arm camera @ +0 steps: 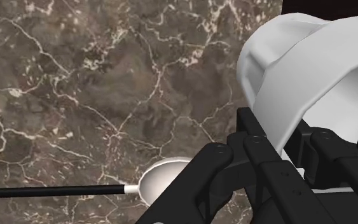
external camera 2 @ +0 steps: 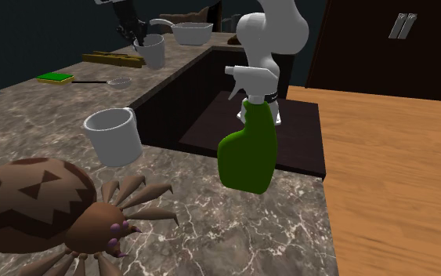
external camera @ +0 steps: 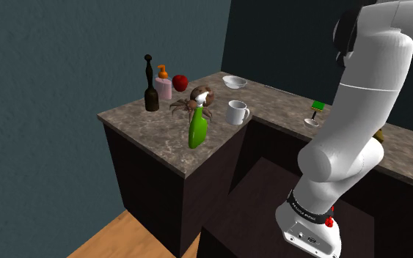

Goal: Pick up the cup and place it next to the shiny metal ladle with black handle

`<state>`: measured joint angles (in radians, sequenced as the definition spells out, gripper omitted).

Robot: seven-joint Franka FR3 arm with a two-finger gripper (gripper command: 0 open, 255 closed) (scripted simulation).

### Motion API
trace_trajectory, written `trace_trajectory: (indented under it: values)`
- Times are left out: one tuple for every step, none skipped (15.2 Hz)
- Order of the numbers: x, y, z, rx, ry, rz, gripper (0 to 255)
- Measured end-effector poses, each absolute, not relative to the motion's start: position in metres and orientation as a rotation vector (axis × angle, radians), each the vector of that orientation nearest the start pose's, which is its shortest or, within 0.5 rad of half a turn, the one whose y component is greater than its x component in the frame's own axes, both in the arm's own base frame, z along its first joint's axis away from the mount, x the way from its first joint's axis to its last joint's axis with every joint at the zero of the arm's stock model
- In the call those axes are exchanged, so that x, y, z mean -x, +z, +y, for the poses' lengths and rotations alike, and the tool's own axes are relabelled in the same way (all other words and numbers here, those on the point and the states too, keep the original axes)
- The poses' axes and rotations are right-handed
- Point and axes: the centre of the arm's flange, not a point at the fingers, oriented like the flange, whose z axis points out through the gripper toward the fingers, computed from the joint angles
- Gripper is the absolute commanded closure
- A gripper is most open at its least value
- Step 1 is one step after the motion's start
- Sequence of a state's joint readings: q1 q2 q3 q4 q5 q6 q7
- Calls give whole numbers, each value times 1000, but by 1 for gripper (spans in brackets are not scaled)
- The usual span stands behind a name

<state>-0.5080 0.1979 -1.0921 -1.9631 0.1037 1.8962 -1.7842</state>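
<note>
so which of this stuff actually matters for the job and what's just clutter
For the job: cup held in the gripper; ladle with black handle.

Just lying about: other white mug; green spray bottle; toy spider; green sponge; white bowl; red apple.

The shoulder view looks down from high beside the arm (external camera: 359, 110), across the marble counter (external camera: 146, 128) toward the far wall. The second exterior view sits low and close on that counter's far end, facing back at the arm. Both share the toy spider (external camera: 197, 97), the green spray bottle (external camera: 196, 130) and the mug (external camera: 237, 112). The wrist view looks down from very near at the ladle (arm camera: 161, 181) beside the cup (arm camera: 298, 63).
</note>
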Motion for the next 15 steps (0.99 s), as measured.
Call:
trace_trajectory:
  values:
    - [-10,407,-559,2970,91,-204,255]
    - [-10,403,-559,2970,91,-204,255]
    - [-10,397,-560,2970,91,-204,255]
    - [-10,390,-560,2970,91,-204,255]
    - [-11,386,-561,2970,91,-204,255]
    - [-11,381,-560,2970,91,-204,255]
    - [-10,376,-560,2970,91,-204,255]
    - [-10,371,-561,2970,91,-204,255]
    - [-10,367,-560,2970,91,-204,255]
    - [-10,365,-560,2970,91,-204,255]
    - [-10,364,-560,2970,91,-204,255]
    - [-10,364,-560,2971,91,-204,255]
    - [-10,363,-560,2971,91,-204,255]
    - [-10,363,-560,2971,91,-204,255]
    - [-10,363,-560,2971,91,-204,255]
